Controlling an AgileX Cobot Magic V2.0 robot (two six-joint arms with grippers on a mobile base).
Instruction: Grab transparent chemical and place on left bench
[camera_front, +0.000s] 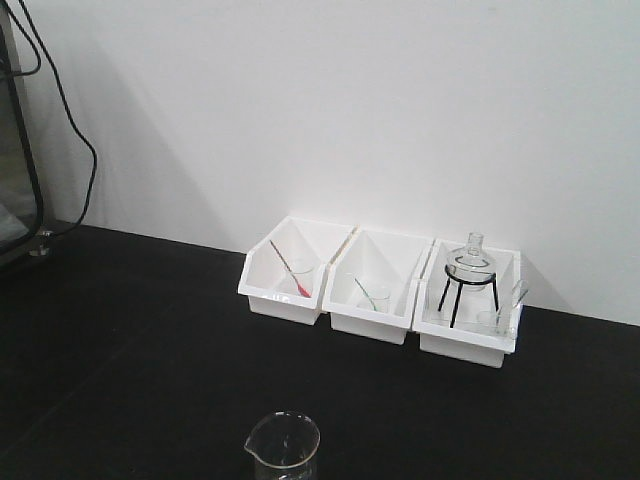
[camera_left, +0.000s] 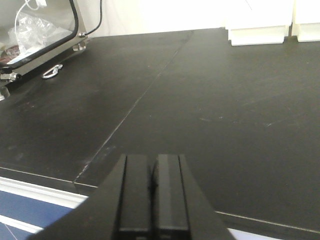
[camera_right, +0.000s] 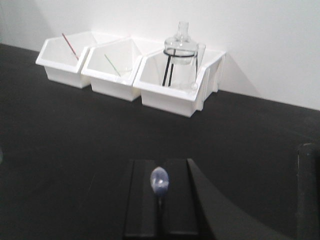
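Right gripper (camera_right: 160, 167) has its jaws clamped on the transparent pipette (camera_right: 160, 180), which looks light, squashy and slick, best pinched at the stem; left gripper (camera_left: 152, 161) jaws closed, empty.

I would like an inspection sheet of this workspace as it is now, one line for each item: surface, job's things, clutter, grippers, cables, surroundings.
Surface: matte black bench with a thin seam line across it.
Job's things: transparent pipette, only its bulb end visible, apparently pinched in the right gripper; not yet on the bench.
Clutter: three white bins at the wall, holding a red pipette, a green pipette, and a round flask on a black tripod; a beaker in front.
Grippers: left gripper shut, empty; right shut.
Cables: black cable hanging at the left.
Surroundings: white wall; metal-framed box at the left.
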